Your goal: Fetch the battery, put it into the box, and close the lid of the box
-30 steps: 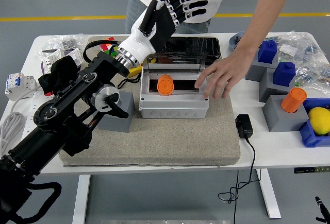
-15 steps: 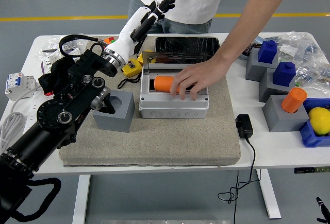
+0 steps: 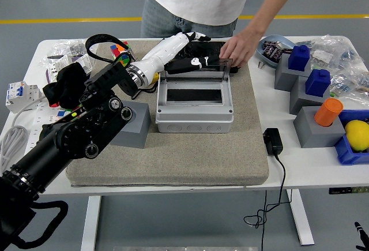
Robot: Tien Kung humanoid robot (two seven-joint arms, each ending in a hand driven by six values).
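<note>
The grey box (image 3: 195, 118) stands mid-mat with its dark clear lid (image 3: 196, 69) raised at the back. Its inside (image 3: 193, 95) looks dark, and no battery shows in it. An orange battery (image 3: 328, 111) stands upright in a grey block (image 3: 314, 128) at the right. My left hand (image 3: 195, 38) lies just behind the lid's top edge with its fingers stretched out, holding nothing; parts of it show through the lid. A person's hand (image 3: 237, 48) rests at the lid's far right corner. What it holds, if anything, is hidden.
A grey block with a round hole (image 3: 131, 125) sits left of the box on the felt mat (image 3: 173, 164). Blue-topped grey blocks (image 3: 300, 69), a blue bowl (image 3: 268, 52), a yellow fruit (image 3: 357, 134) and a black adapter (image 3: 272, 141) fill the right. Bags and cables lie at the left.
The orange battery that lay in the box under the person's hand is gone from it. The person's hand drew back to the lid's far corner. My left hand came down behind the lid.
</note>
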